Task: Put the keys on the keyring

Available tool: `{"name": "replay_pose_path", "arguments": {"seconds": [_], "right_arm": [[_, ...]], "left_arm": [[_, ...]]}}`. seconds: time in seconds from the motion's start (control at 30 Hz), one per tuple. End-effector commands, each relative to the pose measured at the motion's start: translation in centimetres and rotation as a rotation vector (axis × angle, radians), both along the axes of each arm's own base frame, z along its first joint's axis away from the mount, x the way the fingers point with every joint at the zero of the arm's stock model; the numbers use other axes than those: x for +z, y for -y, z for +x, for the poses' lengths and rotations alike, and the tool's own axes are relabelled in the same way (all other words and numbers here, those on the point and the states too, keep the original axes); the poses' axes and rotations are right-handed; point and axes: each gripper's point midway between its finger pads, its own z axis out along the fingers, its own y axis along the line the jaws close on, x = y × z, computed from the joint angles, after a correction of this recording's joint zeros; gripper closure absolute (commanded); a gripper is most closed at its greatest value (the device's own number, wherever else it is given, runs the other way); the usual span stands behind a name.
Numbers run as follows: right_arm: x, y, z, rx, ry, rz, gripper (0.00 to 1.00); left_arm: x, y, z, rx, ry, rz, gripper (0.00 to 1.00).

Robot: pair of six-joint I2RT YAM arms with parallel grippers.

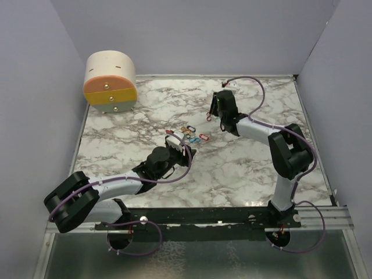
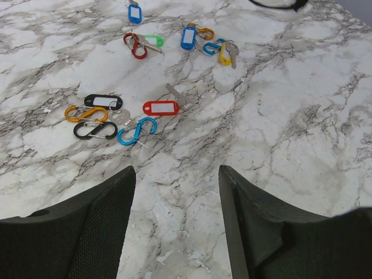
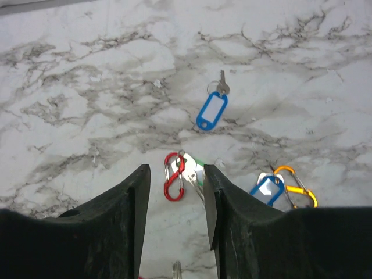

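Note:
Small plastic key tags and S-shaped carabiner rings lie scattered mid-table (image 1: pixel 189 135). In the left wrist view a red tag (image 2: pixel 160 107) with a metal key (image 2: pixel 181 97), a black tag (image 2: pixel 103 102), and orange (image 2: pixel 86 113), black (image 2: pixel 95 130) and blue (image 2: pixel 137 131) carabiners lie ahead of my open, empty left gripper (image 2: pixel 177 174). Farther off are a blue tag (image 2: pixel 188 36), a yellow tag (image 2: pixel 224 55) and a green tag (image 2: pixel 154 40). My right gripper (image 3: pixel 176 171) is open above a red carabiner (image 3: pixel 174 176) joined to a green tag (image 3: pixel 197 168). A blue tag (image 3: pixel 211 109) lies beyond.
A round cream, orange and yellow drawer box (image 1: pixel 110 81) stands at the far left corner. Grey walls enclose the marble table (image 1: pixel 128 128) on three sides. Another blue tag (image 3: pixel 266 189) with an orange carabiner (image 3: pixel 295 186) lies right of my right fingers.

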Motion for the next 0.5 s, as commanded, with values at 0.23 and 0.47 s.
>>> {"name": "replay_pose_path", "arguments": {"seconds": [0.23, 0.47], "right_arm": [[-4.0, 1.7, 8.7, 0.018, -0.22, 0.077, 0.57], [-6.0, 1.6, 10.6, 0.047, -0.232, 0.064, 0.57]], "left_arm": [[1.5, -0.9, 0.6, 0.066, 0.015, -0.038, 0.36], [1.1, -0.9, 0.8, 0.069, 0.012, -0.02, 0.36]]}}
